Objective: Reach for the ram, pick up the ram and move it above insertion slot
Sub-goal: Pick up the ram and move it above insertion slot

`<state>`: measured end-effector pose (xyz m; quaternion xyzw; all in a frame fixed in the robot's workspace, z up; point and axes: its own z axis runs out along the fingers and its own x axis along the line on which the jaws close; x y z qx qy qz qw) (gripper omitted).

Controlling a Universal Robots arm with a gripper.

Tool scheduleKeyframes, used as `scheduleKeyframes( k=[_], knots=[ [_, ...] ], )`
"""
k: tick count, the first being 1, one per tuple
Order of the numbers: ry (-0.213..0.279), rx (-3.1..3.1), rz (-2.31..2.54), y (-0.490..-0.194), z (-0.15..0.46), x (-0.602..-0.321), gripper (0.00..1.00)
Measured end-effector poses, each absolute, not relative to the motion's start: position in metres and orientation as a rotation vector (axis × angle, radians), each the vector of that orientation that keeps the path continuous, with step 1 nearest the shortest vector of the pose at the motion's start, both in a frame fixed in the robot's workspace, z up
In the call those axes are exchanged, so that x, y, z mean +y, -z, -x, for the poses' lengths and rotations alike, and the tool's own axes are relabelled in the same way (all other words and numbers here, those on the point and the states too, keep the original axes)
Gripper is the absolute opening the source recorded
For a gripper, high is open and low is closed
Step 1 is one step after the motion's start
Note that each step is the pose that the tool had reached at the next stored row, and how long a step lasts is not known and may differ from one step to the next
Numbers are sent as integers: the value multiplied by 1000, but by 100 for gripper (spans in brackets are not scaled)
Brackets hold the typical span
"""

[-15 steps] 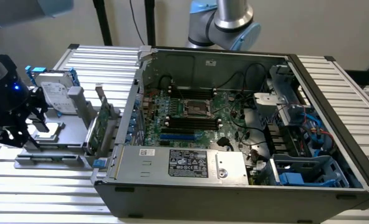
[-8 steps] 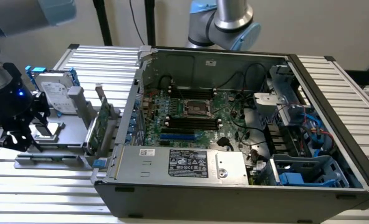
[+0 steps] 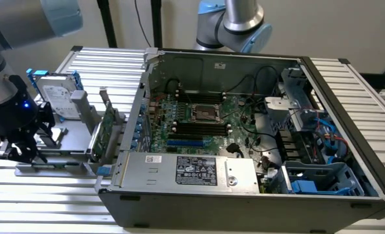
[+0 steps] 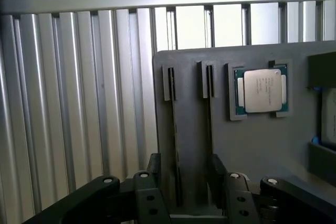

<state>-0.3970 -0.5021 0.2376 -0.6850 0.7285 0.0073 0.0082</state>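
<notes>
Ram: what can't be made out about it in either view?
Wrist view: fixture slots are edge-on and dark; whether a ram sits in either cannot be told.
Exterior view: the gripper blocks only the left ends of those slots.
Wrist view: hard drive cut off by the frame edge.

Silver ribbed desk [image 3: 108,61]; matte grey holder [image 4: 262,145]; silver-lidded, green-edged processor [image 4: 261,90]; black fingers [image 4: 218,169]; green motherboard [image 3: 235,109] inside dark grey case [image 3: 244,209].
</notes>
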Motion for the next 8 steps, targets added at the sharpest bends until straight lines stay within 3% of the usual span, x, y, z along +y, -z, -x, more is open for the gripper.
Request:
scheduleKeyframes(
  k=[8],
  knots=[
    [-23, 2277, 2141, -223, 397, -505, 48]
  ],
)
